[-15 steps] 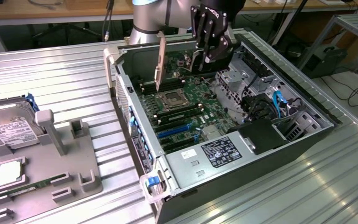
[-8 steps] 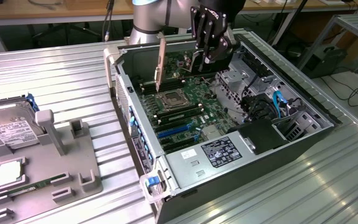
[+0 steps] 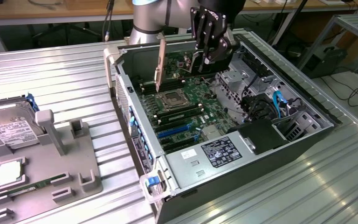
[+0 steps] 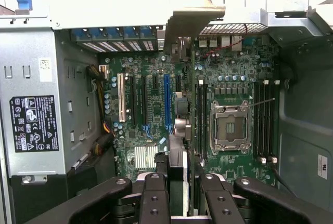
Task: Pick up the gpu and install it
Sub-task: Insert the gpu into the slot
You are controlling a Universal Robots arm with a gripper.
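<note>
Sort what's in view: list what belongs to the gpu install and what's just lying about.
Job in hand:
- gpu, gripped in the claw
- open computer case
- motherboard inside it

Lying about:
- hard drive
- RAM stick
- grey holder they sit on

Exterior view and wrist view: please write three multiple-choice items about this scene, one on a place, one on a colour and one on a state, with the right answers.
1. Where is the hard drive?
A. On the grey holder at the exterior view's left
B. Inside the computer case
C. On the floor

2. On the motherboard, what colour is the long slot that stands out besides the white slot?
A. Red
B. Blue
C. Yellow

3. What state is the tool in?
A. Open and empty
B. Shut on a cable
C. Shut on the gpu

Answers: 1 A, it leans in the holder; 2 B, the slot is plainly blue; 3 C, the card sits between the fingers.
</note>
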